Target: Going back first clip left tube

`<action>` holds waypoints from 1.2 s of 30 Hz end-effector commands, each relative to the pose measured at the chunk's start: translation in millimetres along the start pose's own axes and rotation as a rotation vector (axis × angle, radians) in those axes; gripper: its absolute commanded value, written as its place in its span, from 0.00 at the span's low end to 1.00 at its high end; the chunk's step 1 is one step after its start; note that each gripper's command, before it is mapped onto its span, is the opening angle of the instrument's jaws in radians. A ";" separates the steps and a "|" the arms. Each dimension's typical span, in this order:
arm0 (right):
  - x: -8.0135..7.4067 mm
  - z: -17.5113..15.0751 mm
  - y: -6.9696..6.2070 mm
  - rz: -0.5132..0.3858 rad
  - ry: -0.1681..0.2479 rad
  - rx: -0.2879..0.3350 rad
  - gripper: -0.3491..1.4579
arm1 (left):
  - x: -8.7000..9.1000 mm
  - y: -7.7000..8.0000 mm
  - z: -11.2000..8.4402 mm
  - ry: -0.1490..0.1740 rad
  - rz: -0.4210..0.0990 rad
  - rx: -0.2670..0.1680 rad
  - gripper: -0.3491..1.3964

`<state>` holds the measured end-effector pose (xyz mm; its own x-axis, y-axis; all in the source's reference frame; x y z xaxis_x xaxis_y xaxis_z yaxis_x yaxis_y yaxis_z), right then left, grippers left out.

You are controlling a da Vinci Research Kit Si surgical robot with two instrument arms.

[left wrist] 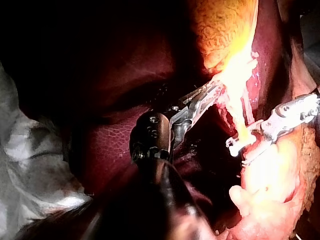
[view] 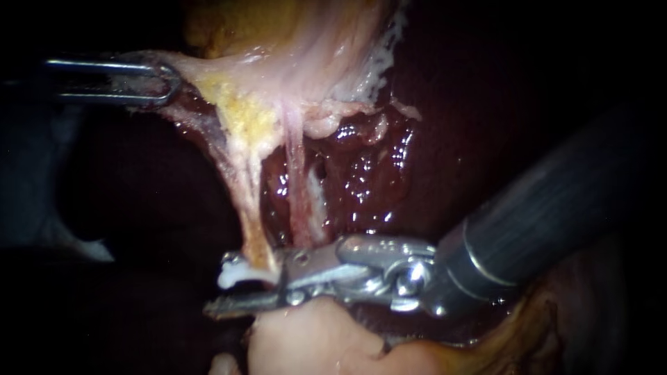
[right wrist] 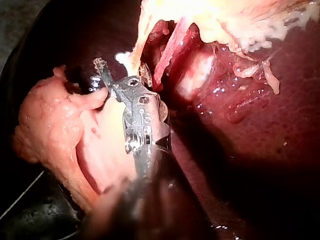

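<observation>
Withdrawal, I judge, is the step in hand. The right instrument (view: pixel 233 290) has its jaws narrowly apart around the white clip (view: pixel 233 278). The clip sits at the lower end of the left tube (view: pixel 243 194), where that tube meets the pale tissue (view: pixel 313 340) below the liver (view: pixel 361 180).

To do it well, the jaws should part enough that neither one drags the clip. The instrument should then draw straight back along its own shaft, without lifting or twisting. It should also stay off the right tube (view: pixel 295 187) just beside it.

The left instrument (view: pixel 156 82) is clamped on a fold of the gallbladder (view: pixel 292 62), pulling both tubes taut, and that pull should hold steady.

The left tube looks thin, pale yellow to pink, wet and stretched tight, so it would likely tear under a sideways tug. I cannot tell whether the clip closes fully across it.
</observation>
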<state>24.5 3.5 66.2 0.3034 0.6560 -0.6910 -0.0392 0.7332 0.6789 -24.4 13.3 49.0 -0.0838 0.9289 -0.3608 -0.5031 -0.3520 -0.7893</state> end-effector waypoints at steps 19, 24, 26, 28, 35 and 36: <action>1.3 -14.6 0.4 -0.303 -0.004 -0.062 0.47 | 0.0 -0.1 -0.2 -0.001 0.001 -0.001 0.00; 1.9 -19.9 0.7 -0.313 -0.007 -0.070 0.47 | 0.0 -0.1 -0.2 -0.001 0.001 -0.001 0.00; 1.9 -21.4 0.9 -0.322 -0.008 -0.068 0.47 | 0.0 0.0 -0.2 -0.001 0.001 -0.001 0.00; 1.9 -22.2 1.1 -0.327 -0.009 -0.065 0.47 | 0.0 -0.1 -0.2 -0.001 0.001 -0.001 0.00; 1.8 -23.1 1.5 -0.332 -0.010 -0.063 0.47 | 0.0 0.0 0.1 0.001 0.001 0.001 0.00; 1.8 -23.2 1.5 -0.332 -0.010 -0.062 0.47 | 0.0 0.1 0.3 0.001 0.001 0.002 0.00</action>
<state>2.9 10.0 60.2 0.3181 0.3773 -0.8697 0.0053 0.9167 0.3995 -24.8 13.3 49.0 -0.0836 0.9282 -0.3625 -0.5017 -0.3535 -0.7895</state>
